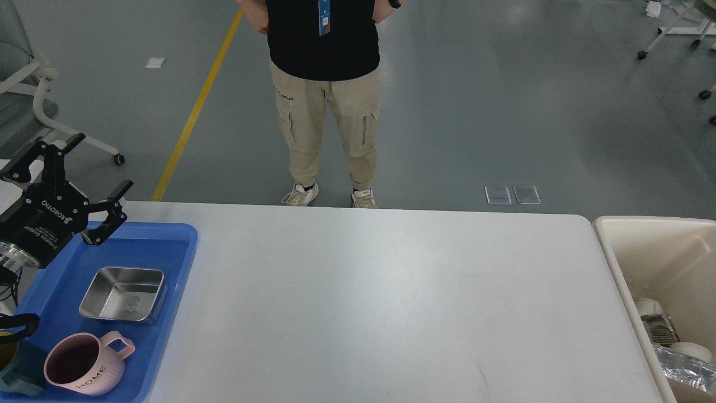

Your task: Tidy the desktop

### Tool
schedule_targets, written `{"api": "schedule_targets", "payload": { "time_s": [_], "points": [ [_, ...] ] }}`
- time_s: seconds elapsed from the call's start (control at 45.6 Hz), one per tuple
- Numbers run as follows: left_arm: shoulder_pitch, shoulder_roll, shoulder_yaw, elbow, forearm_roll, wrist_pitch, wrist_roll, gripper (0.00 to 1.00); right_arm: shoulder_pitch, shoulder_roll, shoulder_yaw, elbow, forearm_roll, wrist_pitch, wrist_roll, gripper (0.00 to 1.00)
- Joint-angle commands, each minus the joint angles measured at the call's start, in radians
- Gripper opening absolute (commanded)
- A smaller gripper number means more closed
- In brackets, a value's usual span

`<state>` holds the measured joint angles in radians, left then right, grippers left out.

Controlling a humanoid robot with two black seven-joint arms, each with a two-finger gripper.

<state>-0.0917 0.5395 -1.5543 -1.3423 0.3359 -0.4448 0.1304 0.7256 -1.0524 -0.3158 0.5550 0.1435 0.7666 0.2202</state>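
Note:
The desktop [380,302] is a large white tabletop with rounded corners, and its surface is bare except for the blue tray at the left end. My left gripper [98,165] is open and empty, raised above the far left corner of the blue tray [168,246]. The tray holds a steel square dish [123,294], a pink mug [84,369] marked HOME and a dark teal cup [17,369] at the frame's edge. My right gripper is out of view.
A beige bin [621,263] stands at the table's right end with a white cup [691,352], foil wrap [685,369] and other waste inside. A person [324,101] stands just beyond the far edge. An office chair [28,95] is at far left.

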Motion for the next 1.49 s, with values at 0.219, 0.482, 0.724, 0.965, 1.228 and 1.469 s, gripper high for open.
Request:
{"api": "schedule_targets", "payload": {
  "time_s": [0.219,0.482,0.724,0.965,1.228,1.469],
  "points": [
    [0.006,0.004,0.000,0.005,0.012,0.002,-0.002,0.97,0.230,0.225,0.018,-0.004,-0.127,-0.010,-0.002,1.00],
    [0.015,0.000,-0.004,0.012,0.015,0.003,-0.006,0.97,0.232,0.437,0.365,-0.009,-0.108,-0.210,-0.001,1.00],
    [0.017,-0.001,-0.027,0.023,0.015,0.003,-0.008,0.97,0.173,0.701,0.670,-0.009,-0.108,-0.377,0.001,1.00],
    [0.023,-0.006,-0.029,0.048,0.015,0.000,-0.011,0.97,0.124,0.887,0.865,-0.026,-0.108,-0.447,0.004,1.00],
    [0.023,-0.006,-0.032,0.052,0.014,0.000,-0.011,0.97,0.089,0.899,0.948,-0.010,-0.104,-0.457,0.002,1.00],
    [-0.020,-0.010,-0.056,0.166,-0.001,-0.025,0.002,0.97,-0.006,0.865,1.029,0.008,-0.093,-0.440,-0.007,1.00]
  ]
}}
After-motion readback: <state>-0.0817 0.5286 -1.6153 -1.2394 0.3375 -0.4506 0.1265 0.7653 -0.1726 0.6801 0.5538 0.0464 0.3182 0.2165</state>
